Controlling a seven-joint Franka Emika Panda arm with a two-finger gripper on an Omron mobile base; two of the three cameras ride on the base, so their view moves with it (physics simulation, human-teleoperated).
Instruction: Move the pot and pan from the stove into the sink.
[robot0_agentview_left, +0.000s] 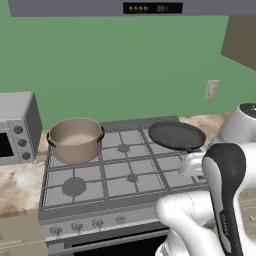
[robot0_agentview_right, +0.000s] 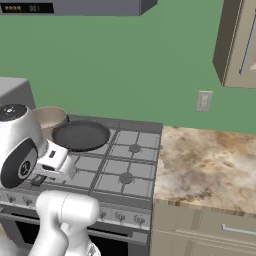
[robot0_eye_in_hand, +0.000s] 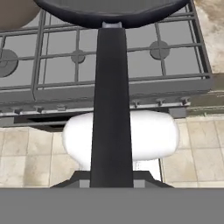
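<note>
the pincer (robot0_eye_in_hand: 111, 183) is nearly closed on the long dark handle of the pan (robot0_eye_in_hand: 111, 87), which runs straight out from between its tips in the hand view and ends in the black round dish at the far end. the handle fills the narrow gap between the fingers, so the grip is tight and the pan is held.

in the left base view the pan (robot0_agentview_left: 177, 135) floats just above the right rear part of the stove (robot0_agentview_left: 120, 170), lifted off the grates, with the white hand just behind it on the near side. in the right base view the pan (robot0_agentview_right: 80, 135) hangs over the left rear burners, directly ahead of the hand, and the stove (robot0_agentview_right: 125, 165) spreads out beneath and beyond it.

the pot (robot0_agentview_left: 75, 140) stands on the stove well off to the left of the pincer, on the rear left burner, upright and apart from the pan. in the right base view the pot (robot0_agentview_right: 50, 119) peeks out just behind the pan's far rim, partly hidden by the arm; in the hand view a tan curve of the pot (robot0_eye_in_hand: 15, 15) sits at the upper left corner.

below the pincer the hand view shows the stove's front edge (robot0_eye_in_hand: 109, 94) and tiled floor (robot0_eye_in_hand: 201, 153). a marbled counter (robot0_agentview_right: 210, 165) lies to the right of the pincer, beside the stove, and a microwave (robot0_agentview_left: 17, 127) stands farther left, beyond the pot.
</note>
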